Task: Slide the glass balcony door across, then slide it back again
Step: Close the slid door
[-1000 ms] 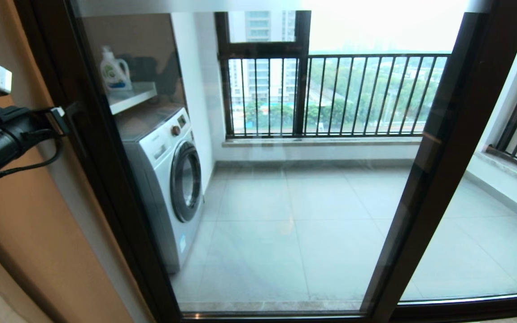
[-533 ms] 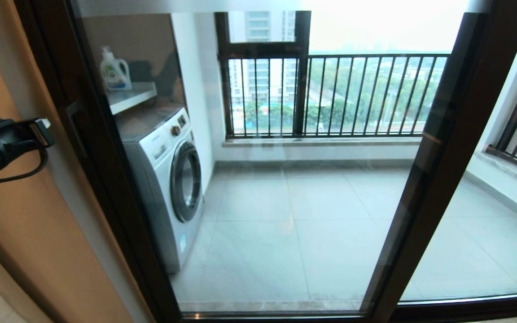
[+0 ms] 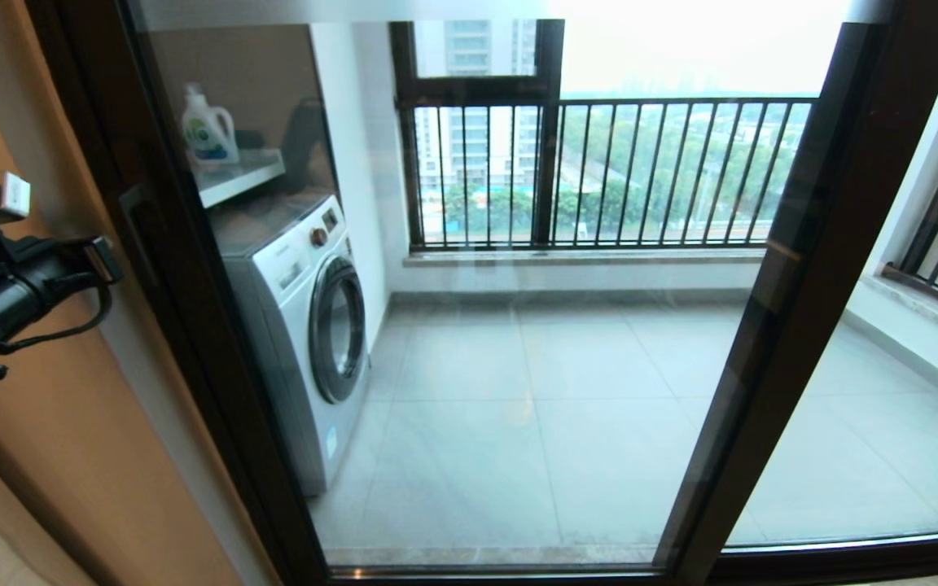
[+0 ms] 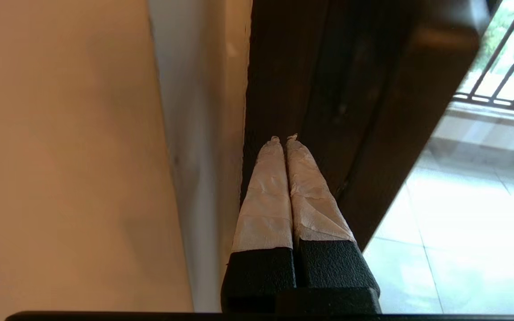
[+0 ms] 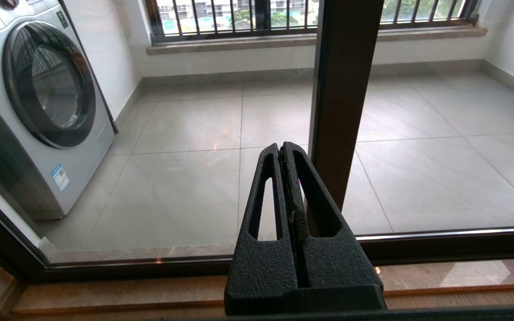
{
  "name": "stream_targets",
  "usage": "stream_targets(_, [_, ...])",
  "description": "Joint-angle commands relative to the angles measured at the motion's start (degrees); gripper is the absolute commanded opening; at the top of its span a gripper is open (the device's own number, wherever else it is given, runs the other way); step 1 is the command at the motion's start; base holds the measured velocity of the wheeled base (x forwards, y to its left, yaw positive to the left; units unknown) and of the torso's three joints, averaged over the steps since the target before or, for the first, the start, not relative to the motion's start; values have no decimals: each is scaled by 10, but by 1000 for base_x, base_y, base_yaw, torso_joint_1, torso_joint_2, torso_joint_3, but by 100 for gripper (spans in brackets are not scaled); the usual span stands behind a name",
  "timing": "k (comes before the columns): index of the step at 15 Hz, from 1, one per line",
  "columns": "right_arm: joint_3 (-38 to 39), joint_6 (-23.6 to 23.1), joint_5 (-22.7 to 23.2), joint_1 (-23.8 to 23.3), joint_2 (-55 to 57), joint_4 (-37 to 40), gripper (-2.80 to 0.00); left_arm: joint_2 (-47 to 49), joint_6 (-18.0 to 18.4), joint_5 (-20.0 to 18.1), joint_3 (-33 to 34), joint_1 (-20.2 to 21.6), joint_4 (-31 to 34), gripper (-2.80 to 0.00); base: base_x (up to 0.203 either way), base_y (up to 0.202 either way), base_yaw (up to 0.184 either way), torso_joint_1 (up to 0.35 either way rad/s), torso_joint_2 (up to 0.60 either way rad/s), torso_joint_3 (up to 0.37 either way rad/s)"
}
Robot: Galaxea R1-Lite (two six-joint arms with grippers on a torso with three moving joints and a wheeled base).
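With its taped fingers [image 4: 279, 187] pressed flat together and gripping nothing, your left gripper [image 3: 103, 260] hangs level, pointed at the dark upright of the glass balcony door [image 3: 192, 325] just ahead of its tips. You see the short bar handle [image 3: 137, 236] slightly above and beyond them. Your right gripper [image 5: 286, 149], its jaws likewise closed, faces the door's glass low down, beside another dark upright [image 5: 341, 98].

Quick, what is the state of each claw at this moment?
Left claw: closed, holding nothing, tips beside the dark frame of the glass balcony door.
Right claw: closed, holding nothing.
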Motion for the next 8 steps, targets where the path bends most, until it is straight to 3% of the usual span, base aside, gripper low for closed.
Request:
stream_targets(1, [0,0,0,0,1,1,-280,27,0,-1,-9,-4,-4,-280,0,0,0,0,0,0])
stream_targets(5, [0,0,0,0,1,0,-280,25,2,0,-6,-32,-4,-280,0,0,0,0,0,0])
stream_targets(8, [0,0,0,0,1,1,-280,21,24,0,-7,-49,-5,-280,0,0,0,0,0,0])
